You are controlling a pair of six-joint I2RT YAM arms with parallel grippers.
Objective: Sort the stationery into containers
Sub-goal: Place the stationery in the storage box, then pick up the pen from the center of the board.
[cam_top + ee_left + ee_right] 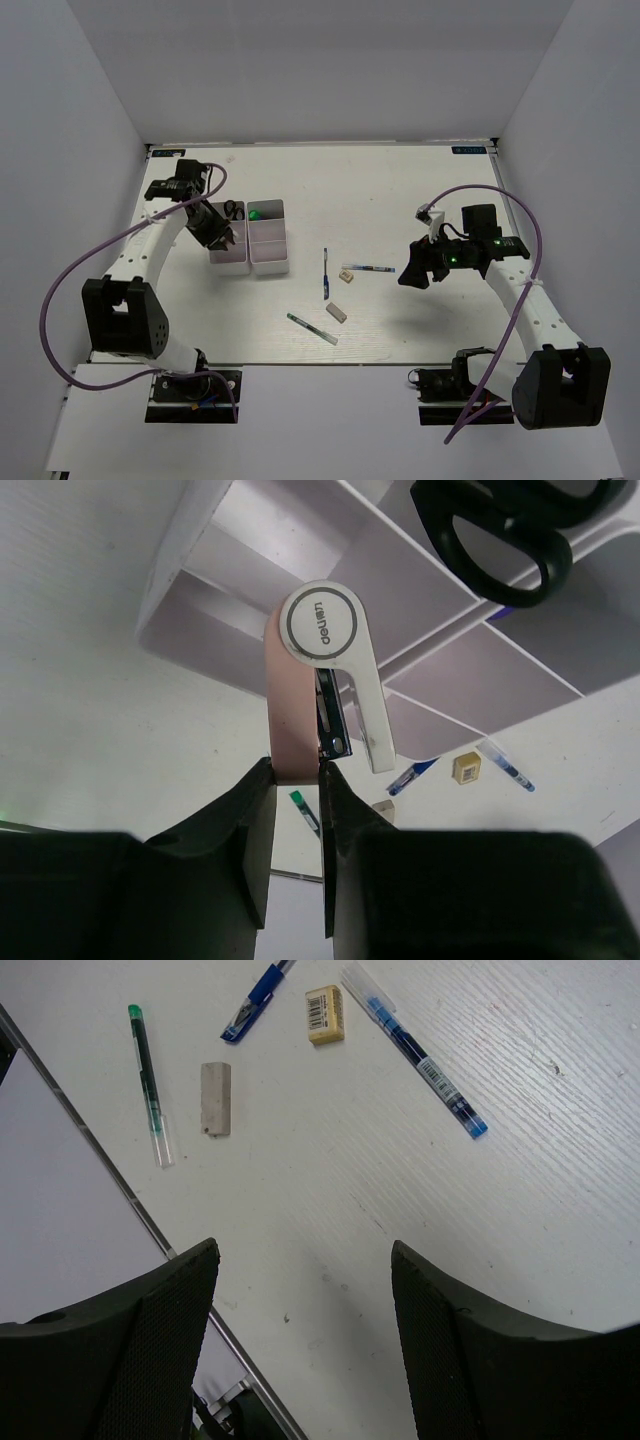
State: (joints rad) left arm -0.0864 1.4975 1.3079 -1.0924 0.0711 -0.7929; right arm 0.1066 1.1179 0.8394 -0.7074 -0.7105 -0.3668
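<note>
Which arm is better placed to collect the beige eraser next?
Right. The right hand is open and empty close to the beige eraser; the left hand is occupied, gripping a pink-and-white item over the trays.

- The pale left tray (228, 256) and right tray (270, 252) stand side by side, far left.
- Black scissors (231, 210) lie in the left tray's far compartment, and a green-capped marker (256, 212) in the right's.
- A pink-and-white tool (322, 670) is pinched in my left gripper (298, 776) above the trays.
- A green pen (150, 1085), blue pen (255, 1005), clear pen (420, 1055), grey eraser (216, 1099) and beige eraser (325, 1013) lie scattered mid-table.
</note>
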